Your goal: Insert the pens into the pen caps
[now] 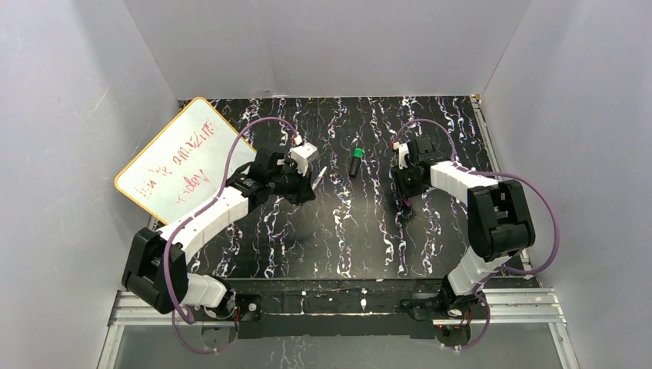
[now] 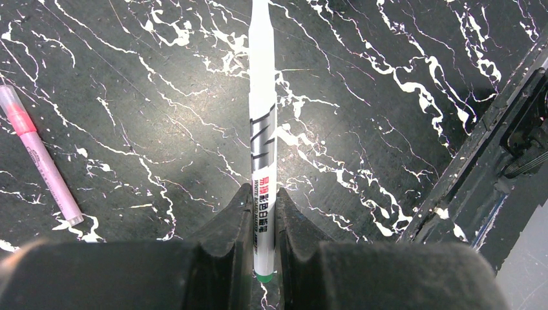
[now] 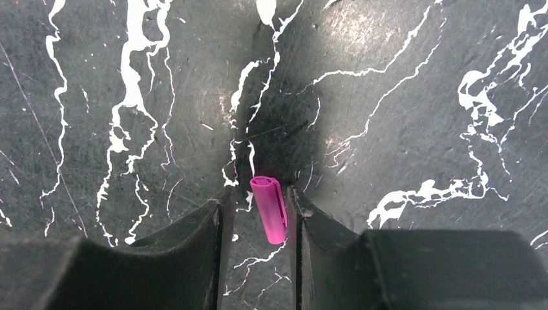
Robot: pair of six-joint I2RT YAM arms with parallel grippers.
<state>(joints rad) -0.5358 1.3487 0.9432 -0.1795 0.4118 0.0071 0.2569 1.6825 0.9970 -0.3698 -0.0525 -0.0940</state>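
While reached inward with wrists pitched down over the table [image 1: 346,231], clamps the white-grey pen [image 2: 262,129] in the left gripper [image 2: 263,200]; flanks the magenta cap [image 3: 269,210] with the right gripper [image 3: 260,194], actual grip indeterminate.

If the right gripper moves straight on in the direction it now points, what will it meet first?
Probably the black white-veined table top; the right gripper points at it, with the short magenta plastic cap already between its fingers. Depth is unclear.
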